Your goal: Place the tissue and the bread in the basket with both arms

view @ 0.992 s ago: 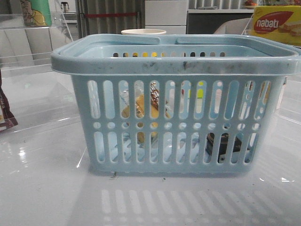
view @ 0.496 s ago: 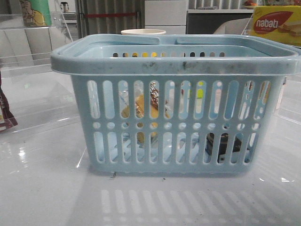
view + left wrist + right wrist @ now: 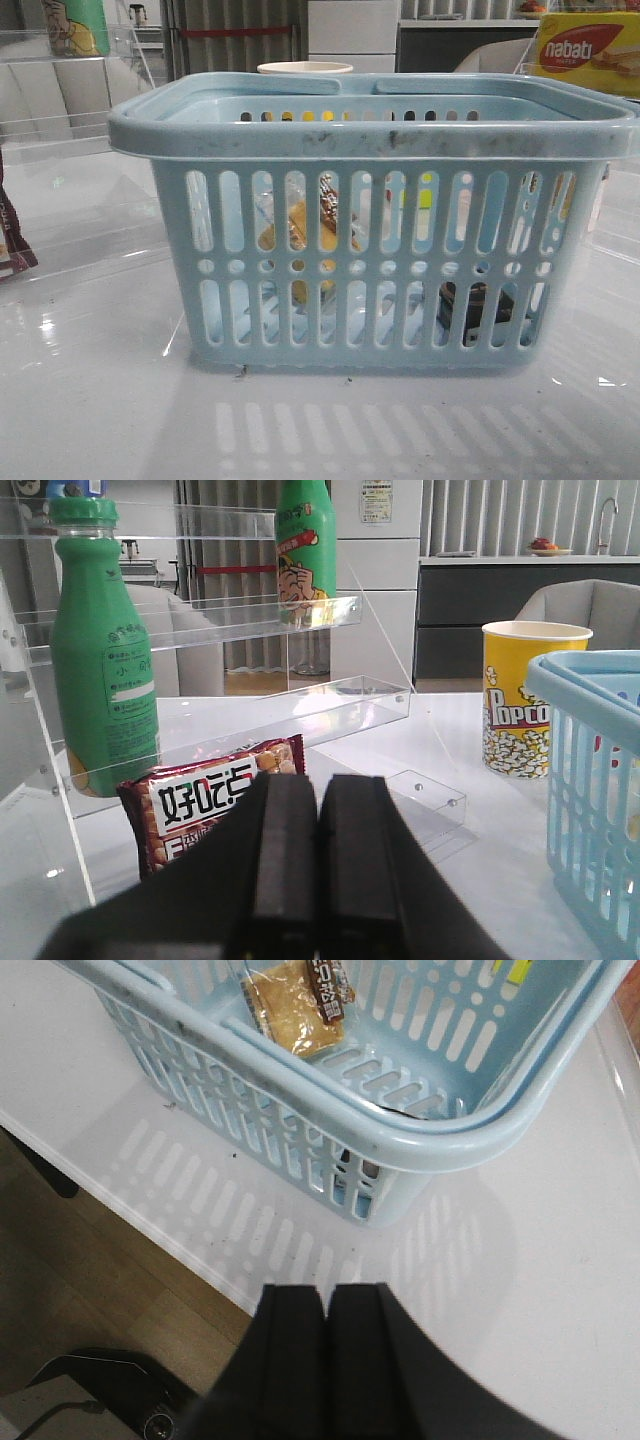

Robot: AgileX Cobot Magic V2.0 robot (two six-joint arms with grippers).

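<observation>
The light-blue basket (image 3: 370,130) stands in the middle of the table. The bread (image 3: 300,228) in its clear bag lies inside on the left; it also shows in the right wrist view (image 3: 295,1005). The dark tissue (image 3: 478,305) lies low inside at the right. My left gripper (image 3: 319,785) is shut and empty, off to the left of the basket (image 3: 590,730). My right gripper (image 3: 327,1295) is shut and empty, over the table's near edge, apart from the basket (image 3: 400,1140). Neither gripper shows in the front view.
A brown-red snack packet (image 3: 205,800) and a green bottle (image 3: 100,660) stand by a clear acrylic shelf (image 3: 300,610) on the left. A popcorn cup (image 3: 520,710) stands behind the basket. A yellow-red nabati box (image 3: 590,50) is at the far right. Floor lies past the table edge (image 3: 150,1220).
</observation>
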